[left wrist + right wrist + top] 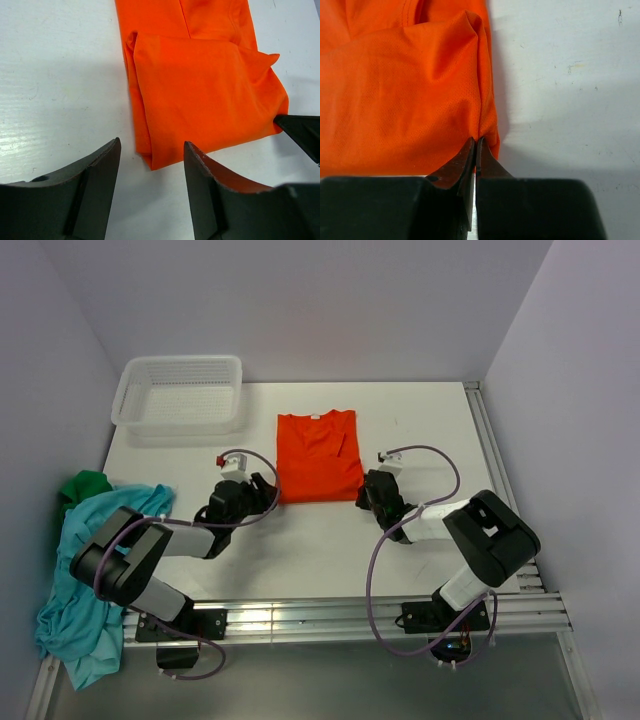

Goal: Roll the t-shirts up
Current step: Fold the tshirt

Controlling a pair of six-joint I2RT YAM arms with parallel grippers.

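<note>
Orange shirt (318, 455): folded flat, centre, not yet rolled. Left gripper (152, 150): open at near-left corner. Right gripper (476, 142): closed at near-right corner. Teal shirt (75, 590), green shirt (85, 485): heaped left, unrolled.

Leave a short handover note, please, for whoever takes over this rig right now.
Left gripper: open, jaws astride the near left corner of the orange t-shirt.
Right gripper: shut at its near right corner; pinch on cloth unclear.
Shirt lies folded flat mid-table; teal t-shirt and green t-shirt heaped at the table's left edge.
Done: folding. Left: rolling all three.
</note>
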